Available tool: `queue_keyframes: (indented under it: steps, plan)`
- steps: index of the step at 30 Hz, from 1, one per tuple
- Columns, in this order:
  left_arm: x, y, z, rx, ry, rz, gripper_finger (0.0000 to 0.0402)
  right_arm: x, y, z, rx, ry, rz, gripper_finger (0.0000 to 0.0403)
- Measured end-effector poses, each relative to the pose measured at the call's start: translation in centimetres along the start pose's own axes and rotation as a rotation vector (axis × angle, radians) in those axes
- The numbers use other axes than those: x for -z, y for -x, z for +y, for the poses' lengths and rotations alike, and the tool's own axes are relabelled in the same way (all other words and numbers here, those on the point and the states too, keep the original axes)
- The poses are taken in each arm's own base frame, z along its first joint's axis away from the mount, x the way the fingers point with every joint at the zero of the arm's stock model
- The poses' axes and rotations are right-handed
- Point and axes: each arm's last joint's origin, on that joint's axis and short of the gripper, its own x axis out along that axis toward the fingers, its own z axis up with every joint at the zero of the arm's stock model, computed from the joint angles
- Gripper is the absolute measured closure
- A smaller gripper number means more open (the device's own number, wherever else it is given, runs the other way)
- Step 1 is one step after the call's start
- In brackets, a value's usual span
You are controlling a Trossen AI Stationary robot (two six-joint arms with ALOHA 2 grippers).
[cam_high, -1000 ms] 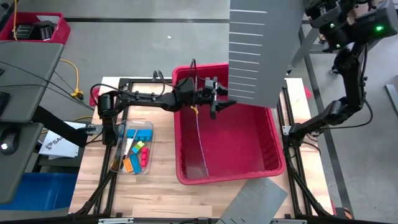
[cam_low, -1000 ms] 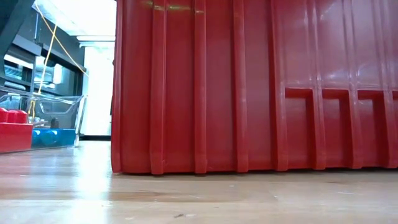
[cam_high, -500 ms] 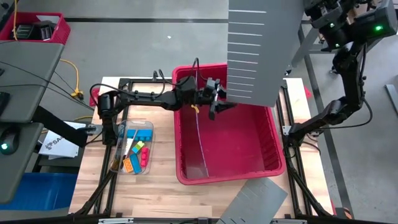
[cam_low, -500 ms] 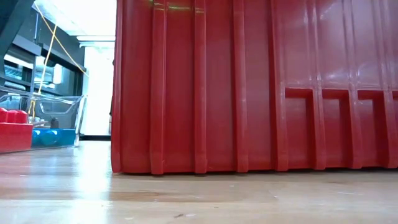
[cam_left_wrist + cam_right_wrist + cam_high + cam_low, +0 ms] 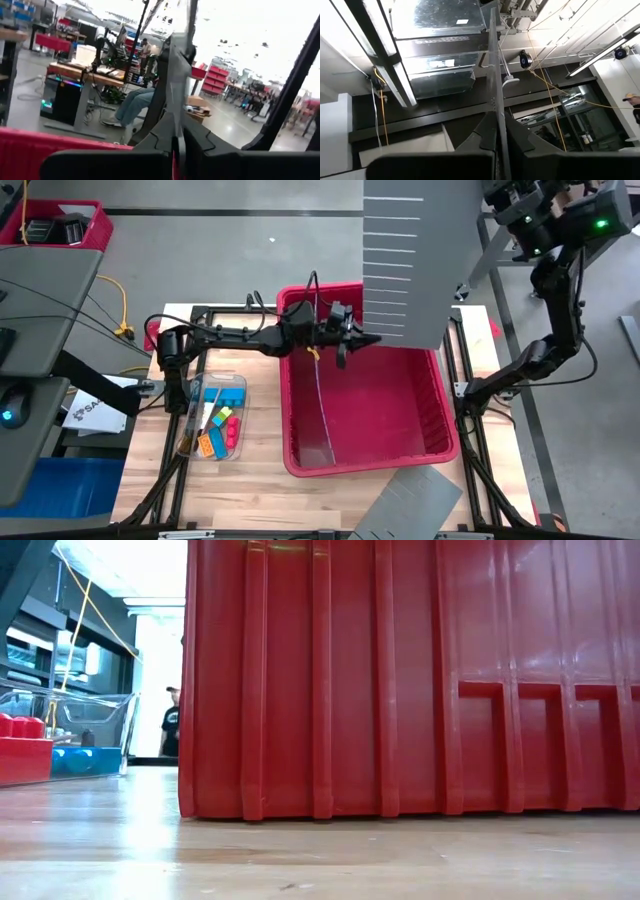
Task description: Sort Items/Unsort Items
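1. Red plastic bin sits mid-table, directly under the left gripper; low view shows its ribbed wall only.
2. Grey slotted panel is clamped edge-on betw. the right gripper's closed fingers, raised high, well up and to the right of the left gripper. Right gripper itself not visible in high view.
3. Left arm reaches across the bin's left rim. Left gripper hangs over the bin's far left part, fingers clenched on a thin grey sheet seen edge-on in left wrist view.
4. Clear tray on wood table, well to the left of the left gripper and nearer the camera-side edge.
5. Items lie inside that tray: blue, red, orange, green, yellow pcs plus dark sticks.
6. Person stands in the room behind, low view.
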Motion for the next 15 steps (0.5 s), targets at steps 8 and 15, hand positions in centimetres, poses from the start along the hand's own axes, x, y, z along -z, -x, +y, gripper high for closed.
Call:
queue_keyframes:
  steps: [8, 15]
  plan:
    - [-2.2, 1.8, 1.6, 0.098, 0.114, 0.098, 0.0398, -0.1, 0.3, 0.1, -0.018, -0.020, 0.024, 0.0403]
    - [-6.0, 6.7, 2.6, 0.042, 0.019, 0.316, 0.0400, -0.1, 1.3, 0.3, 0.023, -0.011, 0.123, 0.0403]
